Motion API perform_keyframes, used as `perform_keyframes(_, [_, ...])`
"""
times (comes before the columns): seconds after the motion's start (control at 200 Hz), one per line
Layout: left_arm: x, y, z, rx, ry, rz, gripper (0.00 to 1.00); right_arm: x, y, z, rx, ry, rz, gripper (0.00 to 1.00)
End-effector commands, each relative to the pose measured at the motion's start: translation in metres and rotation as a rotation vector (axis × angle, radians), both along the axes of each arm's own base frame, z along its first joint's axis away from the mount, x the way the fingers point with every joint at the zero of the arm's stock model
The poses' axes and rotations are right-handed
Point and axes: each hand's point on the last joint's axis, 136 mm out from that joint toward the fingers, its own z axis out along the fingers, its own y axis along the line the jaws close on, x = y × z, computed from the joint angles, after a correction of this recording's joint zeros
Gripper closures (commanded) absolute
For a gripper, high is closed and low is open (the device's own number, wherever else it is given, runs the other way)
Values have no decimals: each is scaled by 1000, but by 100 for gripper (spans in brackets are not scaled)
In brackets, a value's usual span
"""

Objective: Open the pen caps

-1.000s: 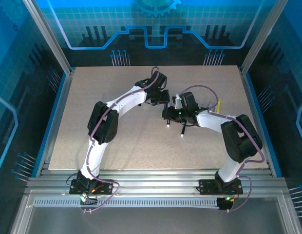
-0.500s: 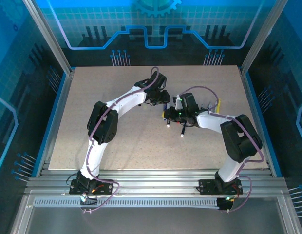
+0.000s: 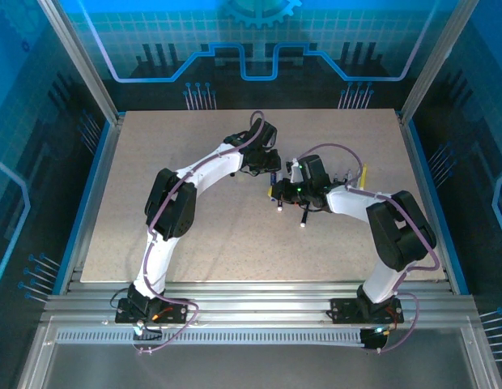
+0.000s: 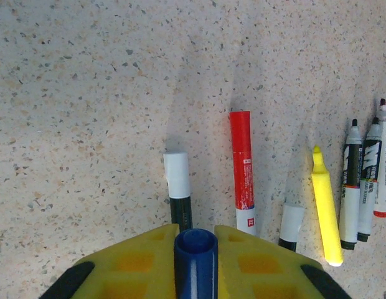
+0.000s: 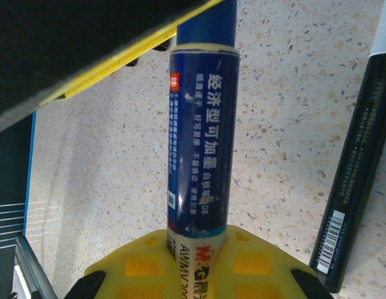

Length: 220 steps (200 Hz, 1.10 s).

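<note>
Right gripper (image 5: 193,246) has tightened on the pen (image 5: 202,124); left gripper (image 4: 196,240), opposite it, pinches its cap (image 4: 196,265): light, stiff, slick, best gripped squarely.

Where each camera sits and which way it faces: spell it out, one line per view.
Top external: above and behind the bases, looking down on the table; both arms show, left gripper and right gripper close together mid-table.
Left wrist: on the left arm, looking past its yellow fingers, which clamp the blue cap, toward loose markers.
Right wrist: on the right arm, looking along the blue marker it grips.
Shared: both wrist views show that one marker, gripped at each end.
</note>
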Motion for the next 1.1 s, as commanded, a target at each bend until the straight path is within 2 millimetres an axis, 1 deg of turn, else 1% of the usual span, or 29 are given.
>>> perform_keyframes(0.0, [3,-3,-4,9,11,4,89,-3,10,16,37,-54,38,100])
perform_keyframes(0.055, [5,-2,-7,11,13,6,100,-3,11,15,42,-48,38,100])
perform_keyframes(0.145, [13,5,-9,20,2,38,100,-11,18,12,48,-34,58,100])
perform_keyframes(0.215, [25,15,-10,20,-11,79,100,-24,27,11,44,-19,92,100])
perform_keyframes(0.225, [27,16,-9,18,-13,83,100,-31,27,4,37,2,98,100])
perform_keyframes(0.255, [32,19,-9,15,-14,97,100,-44,27,-2,30,31,116,100])
perform_keyframes(0.31, [42,28,-7,19,-18,126,100,-71,30,-8,27,73,152,100])
perform_keyframes(0.36, [51,34,-3,31,-29,144,100,-102,29,-15,16,114,175,100])
perform_keyframes(0.42, [58,38,0,56,-38,154,100,-135,28,-17,1,133,199,100])
perform_keyframes(0.465, [63,39,5,59,-48,156,100,-152,25,-15,-26,136,204,100])
perform_keyframes(0.515, [65,38,7,54,-52,156,100,-161,22,-10,-48,124,201,100])
perform_keyframes(0.625, [65,39,5,56,-44,173,100,-161,18,7,-46,85,179,100])
perform_keyframes(0.695, [63,38,2,55,-38,166,100,-156,14,11,-70,64,162,100])
perform_keyframes(0.76, [60,39,-2,64,-30,160,100,-149,5,12,-114,51,139,100])
perform_keyframes(0.86, [54,44,-9,84,-22,153,100,-135,-16,9,-203,30,92,100])
perform_keyframes(0.93, [49,48,-14,105,-16,151,100,-123,-35,9,-274,18,41,100])
perform_keyframes(1.096, [41,65,-27,203,-10,146,100,-93,-82,17,-396,-27,-79,100])
